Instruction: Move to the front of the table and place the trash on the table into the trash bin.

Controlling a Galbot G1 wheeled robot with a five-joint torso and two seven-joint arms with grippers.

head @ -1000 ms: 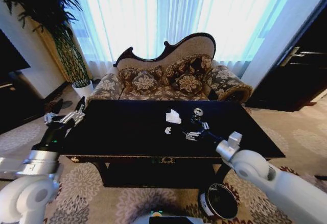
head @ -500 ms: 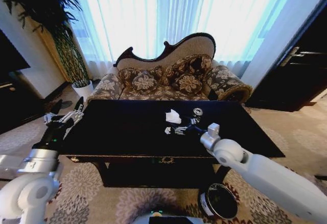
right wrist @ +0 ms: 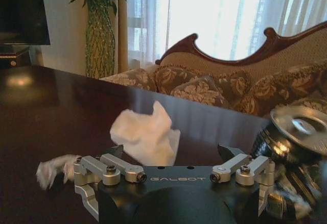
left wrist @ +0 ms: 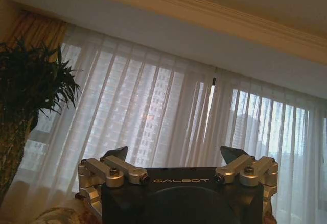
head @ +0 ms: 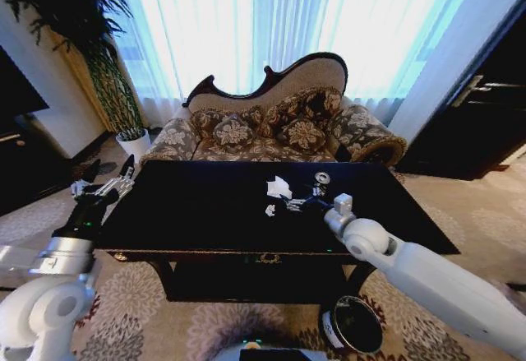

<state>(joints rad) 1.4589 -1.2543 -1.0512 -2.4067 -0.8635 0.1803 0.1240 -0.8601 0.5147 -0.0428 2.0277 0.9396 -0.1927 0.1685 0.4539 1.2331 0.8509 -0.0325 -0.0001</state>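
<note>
On my far left, the left gripper (head: 115,182) hangs just past the left end of the desk (head: 197,213). In the left wrist view its jaws stand wide open and point up at the white curtains (left wrist: 168,112). They hold nothing and touch nothing.

The desk is long, black and shiny, with a gold trim along its front edge.

In the middle of the desk, the right gripper (right wrist: 172,155) sits low over the top. Its jaws are wide open too, with nothing between them and nothing in their hold. Its fingers (right wrist: 115,169) are silver metal with small bolts, and the tips are dark.

Just beside the left tip lies a tiny white paper scrap (right wrist: 53,169), torn and fluffy. Right in front of the open jaws, in line with the gap, is the crumpled white tissue (right wrist: 145,136), soft and bunched, standing up in a point. Just past the right tip lies the dark crushed can (right wrist: 294,137), bent and shiny, with a round silver top facing me.

In the head view, the trash bin (head: 352,325) stands on the patterned carpet (head: 140,312), down below the right arm, near the desk's right leg. It is round and black, with a white label on its side.
</note>
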